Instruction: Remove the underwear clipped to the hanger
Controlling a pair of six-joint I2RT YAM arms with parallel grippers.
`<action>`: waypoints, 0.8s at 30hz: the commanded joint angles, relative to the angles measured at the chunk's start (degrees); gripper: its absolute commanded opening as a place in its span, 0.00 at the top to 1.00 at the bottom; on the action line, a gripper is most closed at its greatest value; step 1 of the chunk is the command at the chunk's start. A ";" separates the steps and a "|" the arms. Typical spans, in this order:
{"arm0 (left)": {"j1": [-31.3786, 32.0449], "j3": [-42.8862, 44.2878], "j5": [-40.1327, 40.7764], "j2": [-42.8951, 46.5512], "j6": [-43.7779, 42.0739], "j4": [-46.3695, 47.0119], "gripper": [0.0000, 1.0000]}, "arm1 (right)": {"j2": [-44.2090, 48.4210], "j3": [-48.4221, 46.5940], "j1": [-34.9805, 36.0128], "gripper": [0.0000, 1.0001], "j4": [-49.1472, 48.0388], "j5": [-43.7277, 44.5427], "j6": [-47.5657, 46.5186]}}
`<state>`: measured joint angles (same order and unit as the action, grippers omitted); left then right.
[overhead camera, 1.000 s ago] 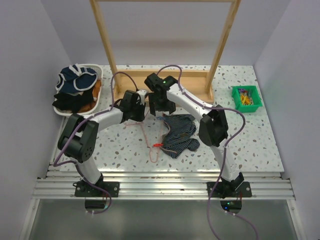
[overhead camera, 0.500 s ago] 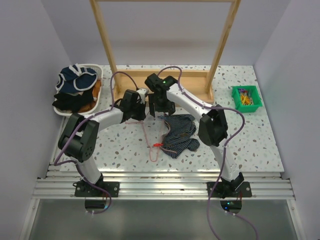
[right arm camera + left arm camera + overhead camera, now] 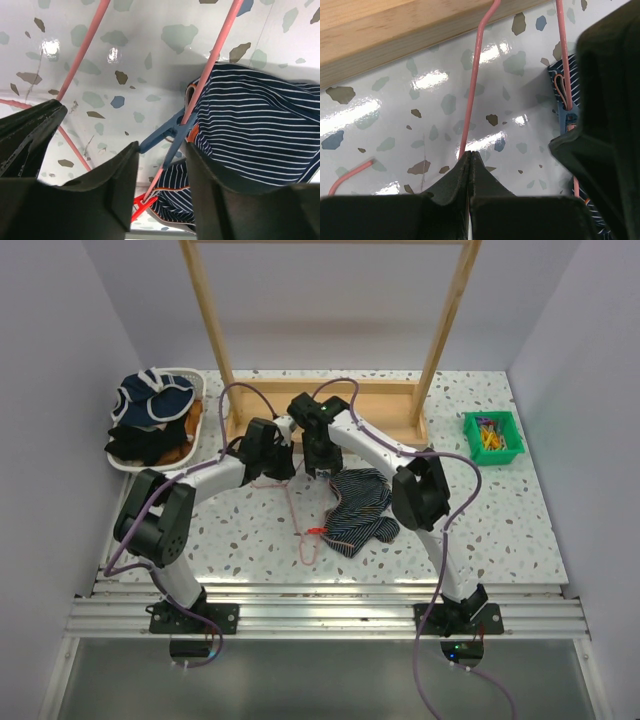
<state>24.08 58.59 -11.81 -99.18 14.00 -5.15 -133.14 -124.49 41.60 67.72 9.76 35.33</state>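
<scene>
A: Where is the garment?

B: The navy pinstriped boxer-style underwear (image 3: 362, 505) lies crumpled on the white speckled table (image 3: 500, 530). It sits a little right of centre, on the near side of the big wooden frame (image 3: 207, 320).

A: And the hanger?

B: The thin pink wire hanger (image 3: 477, 85) lies flat just left of the cloth, running from the far side toward the near edge. A blue plastic peg (image 3: 162, 136) sits on the wire at the striped hem, at the far end of the cloth. A small red clip (image 3: 318, 531) sits on the wire nearer the table edge, right beside the cloth. I cannot tell whether the clip bites the fabric.

A: What about the left arm?

B: The left gripper (image 3: 470, 156) has its jaws pressed together on the pink wire, to the left of the cloth. The wire vanishes between the fingertips.

A: And the right?

B: The right gripper (image 3: 161, 150) hangs over the blue peg with its jaws parted, one finger on each side of peg and wire. Whether either finger touches the peg is not clear.

A: Anything else on the table?

B: A white basket (image 3: 188, 372) heaped with dark clothes stands at the far left. A green bin (image 3: 512, 452) of coloured pegs stands at the far right. Both are well apart from the hanger.
</scene>
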 commanded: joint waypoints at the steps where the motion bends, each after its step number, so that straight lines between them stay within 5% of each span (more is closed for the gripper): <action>1: 0.09 0.13 -0.76 2.14 0.42 2.07 1.00 | 1.74 0.38 0.06 0.55 0.48 3.07 -0.08; 6: 0.09 -0.49 -0.14 2.76 0.24 2.16 1.00 | 3.06 3.89 -1.44 0.67 0.04 3.07 -0.44; 12: -0.08 -0.32 0.47 2.76 -0.02 1.72 1.00 | 6.49 6.45 -2.58 0.99 -0.40 4.04 -0.79; 24: -0.08 -0.23 0.74 2.67 0.15 1.37 1.00 | 16.58 10.58 -3.63 1.00 -0.05 0.08 -1.94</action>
<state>24.08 58.30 -11.55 -98.72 13.98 -5.23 -123.20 -114.50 38.54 67.24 10.00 33.65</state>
